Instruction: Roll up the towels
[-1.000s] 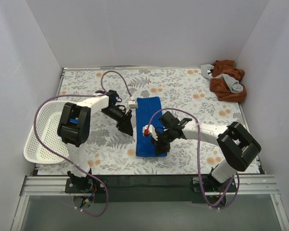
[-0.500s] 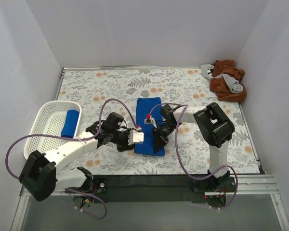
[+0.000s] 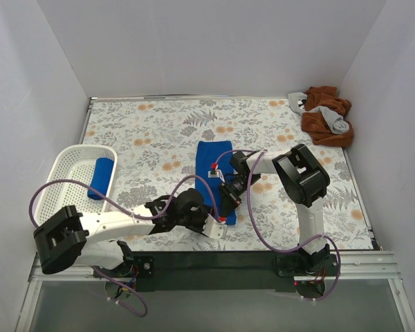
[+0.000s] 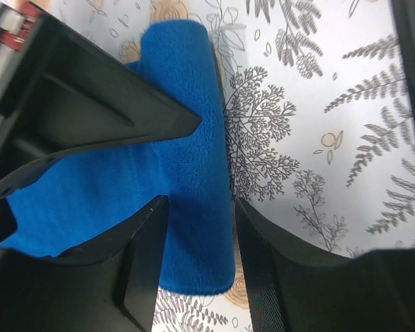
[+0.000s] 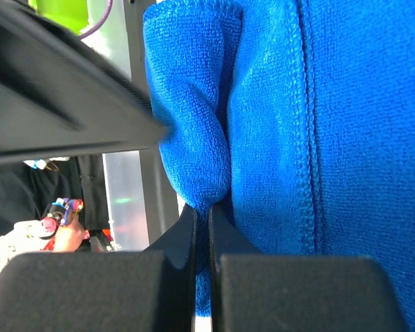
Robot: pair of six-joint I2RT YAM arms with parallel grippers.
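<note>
A blue towel (image 3: 211,156) lies flat in the middle of the flowered table, its near end rolled up. In the left wrist view the roll (image 4: 190,228) lies in the gap between my left gripper's (image 4: 199,207) fingers, which are part open. My left gripper (image 3: 219,223) sits at the towel's near end. My right gripper (image 3: 228,200) is just beyond it, over the towel's near right part. In the right wrist view it (image 5: 209,207) is shut on a fold of the blue towel (image 5: 194,124). A rolled blue towel (image 3: 101,177) lies in the basket.
A white mesh basket (image 3: 55,173) stands at the left edge. A pile of brown and grey towels (image 3: 325,114) lies in the far right corner. The two grippers are close together, and the right one shows as a black block (image 4: 90,97) in the left wrist view.
My left arm has swung from the towel's left side down to its near end, its fingers part open round the roll. My right gripper has stayed at the towel's near right part.
</note>
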